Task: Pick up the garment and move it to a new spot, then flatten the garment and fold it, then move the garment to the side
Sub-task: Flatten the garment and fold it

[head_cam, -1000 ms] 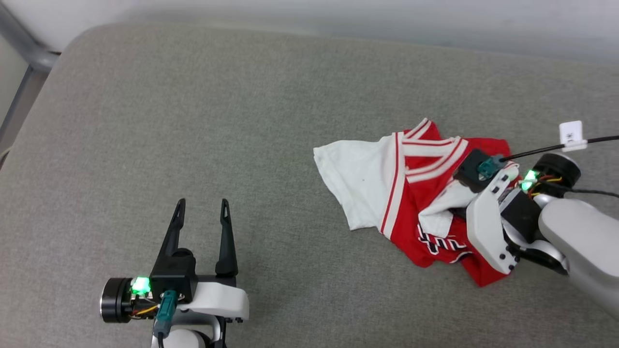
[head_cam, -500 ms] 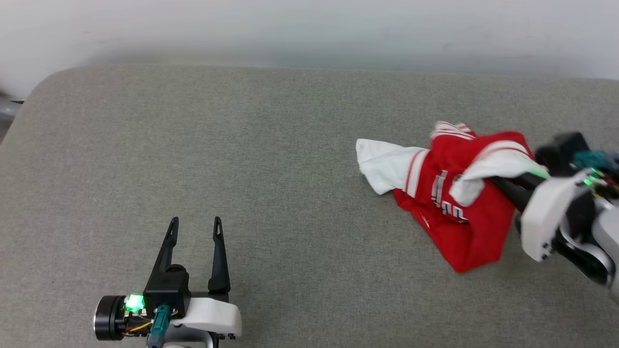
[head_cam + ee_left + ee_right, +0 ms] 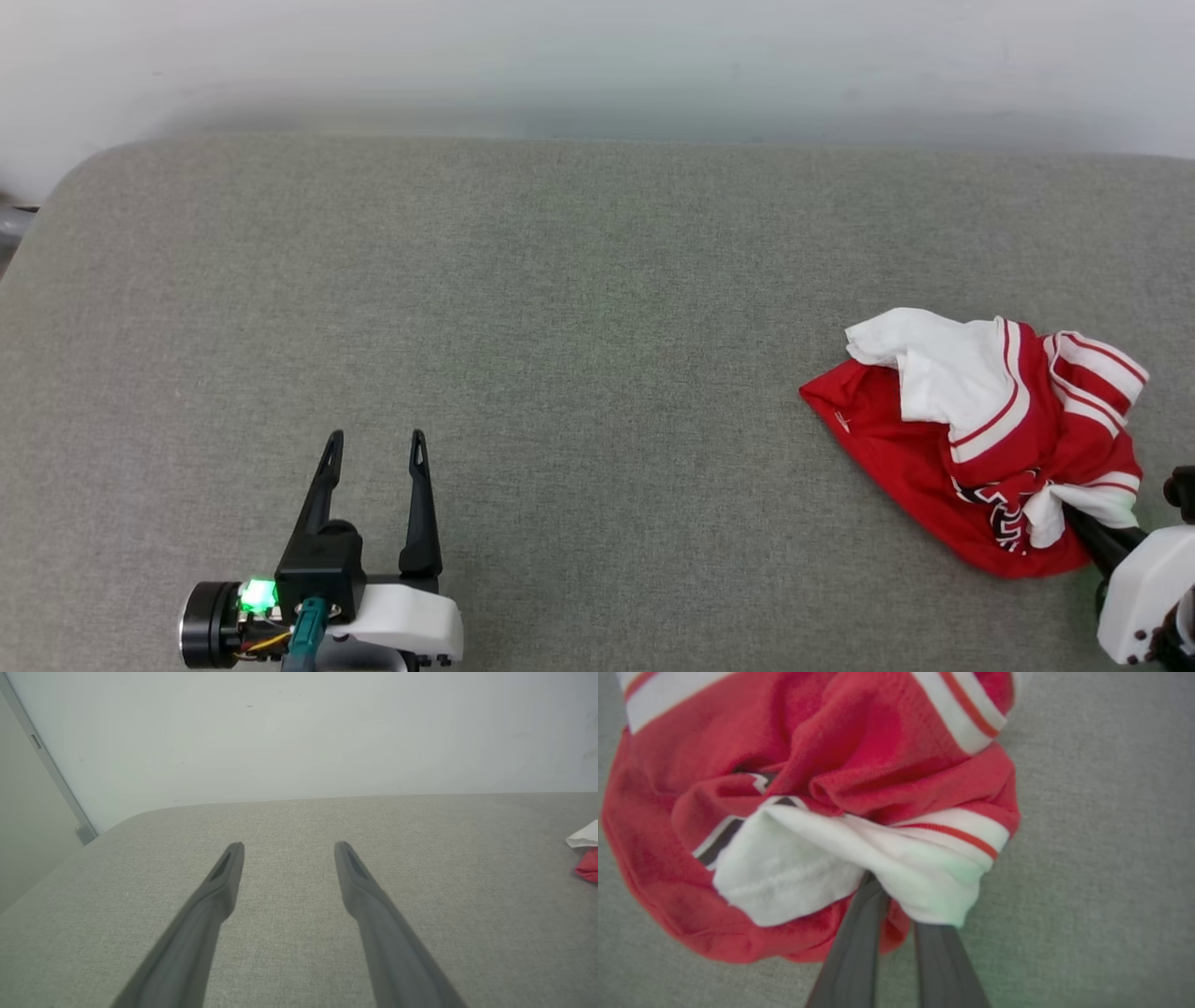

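The garment (image 3: 971, 448) is a red jersey with white sleeves and striped trim, bunched in a heap on the grey cushion at the right. My right gripper (image 3: 1075, 519) reaches into its near right edge from the lower right corner. In the right wrist view that gripper (image 3: 896, 891) is shut on a fold of white sleeve and red cloth of the garment (image 3: 859, 756). My left gripper (image 3: 375, 439) stands open at the lower left, well apart from the garment, with nothing between its fingers (image 3: 224, 877). A scrap of the garment (image 3: 587, 858) shows at the right edge of the left wrist view.
The grey fabric cushion (image 3: 560, 327) spreads wide to the left and middle, with a rounded far left corner. A pale wall (image 3: 597, 65) runs along its back edge. A metal frame bar (image 3: 46, 765) stands beyond the left corner.
My right gripper has dragged the garment to the right and nearer, and the cloth is still bunched, its folds lying differently. The head view has shifted. The left gripper stays open in place.
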`<state>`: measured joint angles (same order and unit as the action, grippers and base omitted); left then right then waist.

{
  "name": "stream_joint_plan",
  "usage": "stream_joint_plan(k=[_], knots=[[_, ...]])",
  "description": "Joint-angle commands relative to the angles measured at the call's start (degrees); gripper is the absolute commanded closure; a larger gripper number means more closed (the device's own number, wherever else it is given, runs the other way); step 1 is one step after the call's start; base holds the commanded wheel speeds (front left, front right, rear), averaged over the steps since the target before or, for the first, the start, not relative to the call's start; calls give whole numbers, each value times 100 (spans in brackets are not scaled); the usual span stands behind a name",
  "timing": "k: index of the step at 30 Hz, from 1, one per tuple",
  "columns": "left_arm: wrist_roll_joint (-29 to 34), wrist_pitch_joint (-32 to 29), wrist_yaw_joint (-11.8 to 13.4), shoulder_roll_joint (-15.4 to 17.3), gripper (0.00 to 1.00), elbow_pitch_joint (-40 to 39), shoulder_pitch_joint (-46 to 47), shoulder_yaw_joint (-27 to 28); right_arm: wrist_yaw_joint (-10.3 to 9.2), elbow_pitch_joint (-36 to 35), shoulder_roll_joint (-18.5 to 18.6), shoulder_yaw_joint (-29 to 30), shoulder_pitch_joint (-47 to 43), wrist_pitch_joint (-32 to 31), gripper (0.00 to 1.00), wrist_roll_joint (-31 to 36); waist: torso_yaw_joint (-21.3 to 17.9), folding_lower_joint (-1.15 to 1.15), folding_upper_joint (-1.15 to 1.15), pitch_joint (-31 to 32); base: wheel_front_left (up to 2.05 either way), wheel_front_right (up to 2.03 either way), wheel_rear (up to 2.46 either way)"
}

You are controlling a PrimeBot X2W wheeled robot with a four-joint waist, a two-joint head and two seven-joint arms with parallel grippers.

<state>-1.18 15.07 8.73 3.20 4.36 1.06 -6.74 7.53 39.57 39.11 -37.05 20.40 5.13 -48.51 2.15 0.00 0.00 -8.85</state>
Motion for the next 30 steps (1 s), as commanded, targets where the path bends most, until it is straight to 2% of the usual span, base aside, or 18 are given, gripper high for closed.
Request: stream_joint_plan(k=[1, 2, 4, 11, 14, 18, 22, 24, 27, 30], knots=[[17, 15, 7, 10, 0, 18, -91, 34, -8, 121, -165, 49, -230, 9, 100, -66, -26, 0, 0, 35, 0, 0, 0], [11, 15, 2, 9, 0, 23, -93, 38, -8, 143, -199, 114, -290, 42, 89, -92, -36, 0, 0, 53, 0, 0, 0], [8, 15, -9, 6, 0, 38, -120, 41, -8, 183, -222, 283, -322, 181, 0, -114, -53, 0, 0, 107, 0, 0, 0], [34, 15, -46, 7, 0, 55, -230, 69, -8, -156, 98, 1075, -414, 712, 0, 146, -89, 0, 0, 336, 0, 0, 0], [51, 15, -52, 18, 0, 26, -305, 82, -8, -623, 297, 1547, -459, 752, 0, 304, -104, 0, 0, 410, 0, 0, 0], [54, 15, -52, 25, 0, -15, -345, 80, -8, -1403, 558, 2242, -527, 509, 0, 662, -67, 0, 0, 443, 0, 0, 0], [72, 15, -62, 24, 0, -67, -329, 63, -6, -2324, 580, 2868, -436, -96, 0, 1113, 1, 0, 0, 375, 0, 0, 0], [75, 15, -64, 21, 0, -91, -281, 52, -6, -2828, 557, 3003, -281, -509, 0, 1348, 40, 0, 0, 298, 0, 0, 0], [72, 15, -62, 16, 0, -113, -168, 23, -6, -3515, 476, 2896, 27, -1268, 0, 1412, 117, 0, 0, 136, 0, 0, 0], [68, 15, -52, 4, 0, -124, -45, -49, -8, -3893, 556, 2478, 415, -2077, 0, 1395, 217, 0, 0, -54, 0, 0, 0]])
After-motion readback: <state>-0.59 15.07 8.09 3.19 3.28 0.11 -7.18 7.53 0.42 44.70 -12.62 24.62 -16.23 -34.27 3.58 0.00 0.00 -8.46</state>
